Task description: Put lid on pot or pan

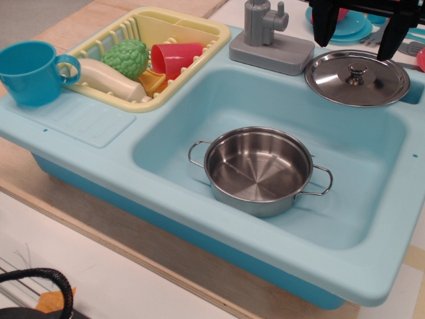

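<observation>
Far left: blue mug upright on the drainboard of the light-blue toy sink, handle pointing right. Just right of it, yellow dish rack holding a cream bottle-shaped piece lying on its side, a green bumpy vegetable toy, a red cup tipped on its side and a small orange piece under it. Bottom left corner: black cable on the white surface beside the wooden desk. Centre: pot upright in the sink basin, empty, uncovered, wire loop handles left and right. Behind it at the sink's back edge, grey faucet on its base. Right: lid resting flat, knob up, on the sink's back right rim, well apart from the pot. Directly above the lid, black claw, two fingers spread wide on either side of the knob, holding nothing, not touching the lid. Behind the claw: teal plates and cutlery, partly hidden.
</observation>
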`<state>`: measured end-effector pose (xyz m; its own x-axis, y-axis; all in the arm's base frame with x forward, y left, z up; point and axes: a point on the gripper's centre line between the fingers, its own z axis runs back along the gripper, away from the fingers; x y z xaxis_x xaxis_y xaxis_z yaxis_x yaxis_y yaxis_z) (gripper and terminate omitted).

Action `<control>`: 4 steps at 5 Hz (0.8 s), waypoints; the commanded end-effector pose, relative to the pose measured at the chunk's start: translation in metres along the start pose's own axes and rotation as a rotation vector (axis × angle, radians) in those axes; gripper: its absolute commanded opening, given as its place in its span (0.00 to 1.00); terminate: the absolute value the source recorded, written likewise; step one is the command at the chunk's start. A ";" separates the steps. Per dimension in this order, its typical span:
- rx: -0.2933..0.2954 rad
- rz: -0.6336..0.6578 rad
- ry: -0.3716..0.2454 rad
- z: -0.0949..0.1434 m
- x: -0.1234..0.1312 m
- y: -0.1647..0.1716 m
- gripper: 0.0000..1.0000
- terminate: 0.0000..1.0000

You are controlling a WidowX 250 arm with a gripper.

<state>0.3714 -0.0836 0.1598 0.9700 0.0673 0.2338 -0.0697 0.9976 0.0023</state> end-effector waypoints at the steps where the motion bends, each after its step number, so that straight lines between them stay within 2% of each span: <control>1: 0.000 0.000 0.000 0.000 0.000 0.000 1.00 0.00; 4: 0.001 -0.027 -0.013 -0.011 0.006 -0.001 1.00 0.00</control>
<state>0.3780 -0.0866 0.1325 0.9808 0.0225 0.1937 -0.0260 0.9995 0.0156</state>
